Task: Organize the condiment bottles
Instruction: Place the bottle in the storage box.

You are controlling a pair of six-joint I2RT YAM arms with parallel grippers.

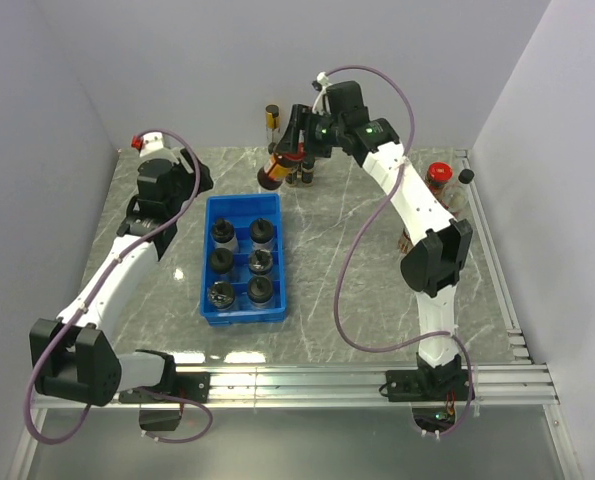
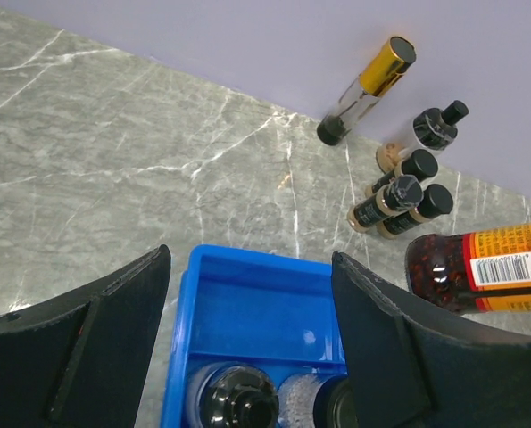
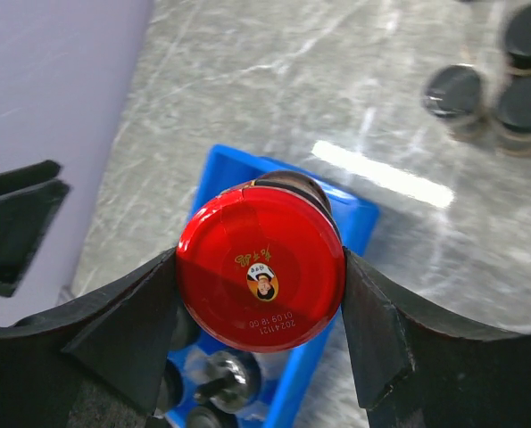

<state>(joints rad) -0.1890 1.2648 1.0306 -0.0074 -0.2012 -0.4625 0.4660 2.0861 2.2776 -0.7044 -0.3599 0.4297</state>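
Note:
My right gripper [image 1: 295, 140] is shut on the red cap [image 3: 261, 267] of a sauce bottle [image 1: 275, 168] with dark red contents and an orange label. It holds the bottle tilted in the air above the far end of the blue tray [image 1: 205, 260]. The bottle also shows in the left wrist view [image 2: 488, 272]. Several black-capped jars [image 1: 239, 262] stand in the tray's near compartments; its far row is bare. My left gripper [image 1: 199, 180] is open and empty, hovering over the tray's far-left corner [image 2: 247, 303]. Small black-capped jars [image 2: 408, 192] and a tall gold-capped bottle [image 2: 365, 91] stand by the back wall.
A red-capped jar [image 1: 438, 178] and a clear black-capped bottle [image 1: 466, 176] stand at the far right near the table's rail. The back wall is close behind the jar cluster [image 3: 452, 94]. Side walls close in the table left and right.

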